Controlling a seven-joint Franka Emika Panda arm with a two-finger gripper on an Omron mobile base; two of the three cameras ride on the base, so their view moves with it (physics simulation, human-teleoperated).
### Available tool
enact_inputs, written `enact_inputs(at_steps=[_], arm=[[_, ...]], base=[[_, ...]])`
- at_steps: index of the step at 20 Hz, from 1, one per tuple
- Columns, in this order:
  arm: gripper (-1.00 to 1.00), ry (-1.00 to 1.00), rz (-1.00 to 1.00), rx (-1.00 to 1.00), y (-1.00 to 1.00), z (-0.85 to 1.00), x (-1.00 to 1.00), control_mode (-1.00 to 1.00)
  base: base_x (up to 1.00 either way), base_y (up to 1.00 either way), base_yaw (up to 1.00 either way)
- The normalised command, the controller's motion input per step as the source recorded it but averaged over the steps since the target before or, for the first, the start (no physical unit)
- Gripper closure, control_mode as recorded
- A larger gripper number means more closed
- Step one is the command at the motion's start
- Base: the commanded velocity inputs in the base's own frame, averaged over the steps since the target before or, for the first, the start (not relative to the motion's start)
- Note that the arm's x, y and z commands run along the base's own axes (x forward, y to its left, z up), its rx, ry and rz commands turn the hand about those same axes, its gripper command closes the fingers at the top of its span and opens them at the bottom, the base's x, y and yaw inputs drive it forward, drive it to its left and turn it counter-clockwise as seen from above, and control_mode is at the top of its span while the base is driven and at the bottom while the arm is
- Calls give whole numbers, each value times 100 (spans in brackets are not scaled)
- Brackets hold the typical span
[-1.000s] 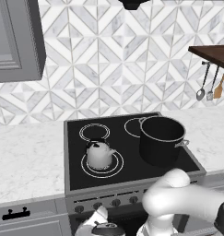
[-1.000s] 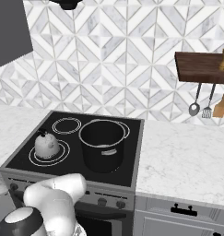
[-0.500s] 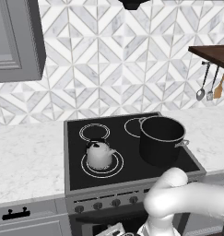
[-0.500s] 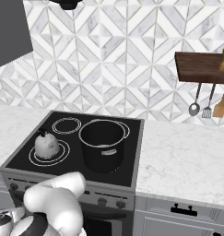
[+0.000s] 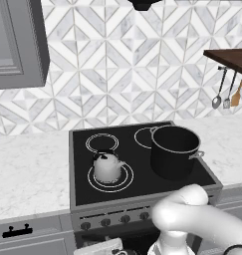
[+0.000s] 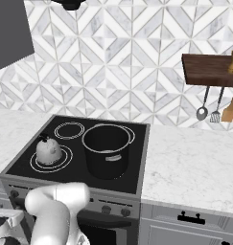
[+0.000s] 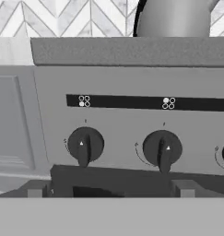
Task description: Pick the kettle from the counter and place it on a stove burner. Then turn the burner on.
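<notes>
While the small rounded silver-grey kettle point(image 5: 107, 168) sits on the large double-ring burner point(image 5: 110, 177) of the black glass cooktop point(image 6: 137, 153), the gripper, spread wide, faces two dark round knobs point(image 7: 85, 144).

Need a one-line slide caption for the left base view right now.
Kettle sits on the front-left stove burner of the black cooktop, large black pot beside it, the white arm low in front of the stove knobs.

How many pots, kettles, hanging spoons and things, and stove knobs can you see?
Kettle: 1, on the large front burner.
Black pot: 1.
Hanging utensils under the shelf: 4, a ladle, a slotted turner, a wooden spatula and one cut off at the right edge.
Stove knobs in the left base view: 4, the first.
Total: 10.
</notes>
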Motion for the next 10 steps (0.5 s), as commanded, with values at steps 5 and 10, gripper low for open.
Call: enact_inputs(at_steps=[5,10], arm=[[-100,0,-6,0,13,0,56,-100],[-100,0,0,1,7,0,43,-100]], base=[[0,0,0],[0,0,0]])
